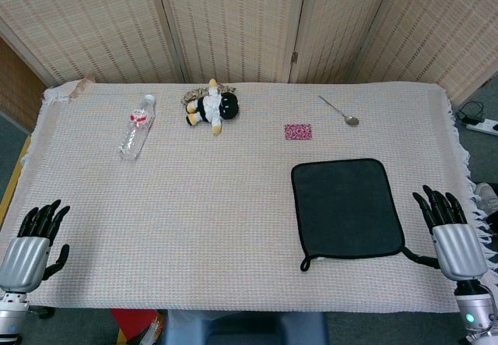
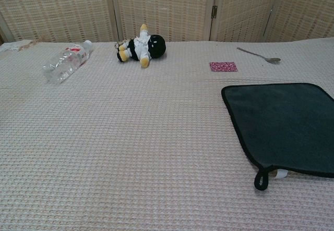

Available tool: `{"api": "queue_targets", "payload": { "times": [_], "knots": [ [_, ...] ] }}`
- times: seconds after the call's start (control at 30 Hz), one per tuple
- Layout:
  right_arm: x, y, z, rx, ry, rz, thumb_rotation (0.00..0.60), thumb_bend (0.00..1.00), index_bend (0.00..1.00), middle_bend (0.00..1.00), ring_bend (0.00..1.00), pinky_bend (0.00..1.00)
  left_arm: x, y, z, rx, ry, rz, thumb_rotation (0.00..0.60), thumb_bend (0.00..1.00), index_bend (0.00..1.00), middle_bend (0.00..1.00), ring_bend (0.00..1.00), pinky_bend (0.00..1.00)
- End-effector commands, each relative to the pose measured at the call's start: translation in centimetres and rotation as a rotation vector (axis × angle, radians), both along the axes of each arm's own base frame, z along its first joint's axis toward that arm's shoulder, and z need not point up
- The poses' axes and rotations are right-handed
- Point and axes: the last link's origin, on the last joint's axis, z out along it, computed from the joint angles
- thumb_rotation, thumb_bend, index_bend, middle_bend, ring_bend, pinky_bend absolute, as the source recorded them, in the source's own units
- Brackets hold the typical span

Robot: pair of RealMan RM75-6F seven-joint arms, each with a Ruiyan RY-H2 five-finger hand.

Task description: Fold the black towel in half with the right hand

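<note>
The table (image 1: pixel 233 228) carries the towel (image 1: pixel 346 209) flat at lower right of the head view, unfolded. The right robot hand (image 1: pixel 451 232), released with fingers apart, sits just beside its edge; the left robot hand (image 1: pixel 35 240) looks likewise released. A shallow pinch could drag the towel instead of folding it. The bottle (image 1: pixel 137 125), doll (image 1: pixel 212 107), pink patch (image 1: pixel 298 132) and spoon (image 1: pixel 340 111) lie clear.

Towel (image 1: pixel 346 207) before spoon (image 1: pixel 340 111), right of bottle (image 1: pixel 137 126)
</note>
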Motion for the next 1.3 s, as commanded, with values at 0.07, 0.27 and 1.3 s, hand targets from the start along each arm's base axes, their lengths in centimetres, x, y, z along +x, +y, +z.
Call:
{"api": "queue_targets", "payload": {
  "times": [0.07, 0.27, 1.3],
  "knots": [
    [-0.2, -0.2, 0.1, 0.016, 0.005, -0.012, 0.459, 0.22, 0.0, 0.0, 0.0, 0.0, 0.0, 0.0, -0.1, -0.008, 0.0, 0.004, 0.6, 0.57, 0.06, 0.0, 0.0, 0.0],
    [-0.4, -0.7, -0.2, 0.019, 0.01, -0.022, 0.459, 0.22, 0.0, 0.0, 0.0, 0.0, 0.4, -0.1, 0.0, -0.006, -0.017, -0.008, 0.6, 0.57, 0.05, 0.0, 0.0, 0.0],
    [4.7, -22.5, -6.2, 0.261, 0.017, -0.099, 0.594, 0.47, 0.36, 0.0, 0.0, 0.0, 0.2, 1.3, 0.0, -0.025, -0.067, -0.018, 0.6, 0.57, 0.02, 0.0, 0.0, 0.0]
  ]
}}
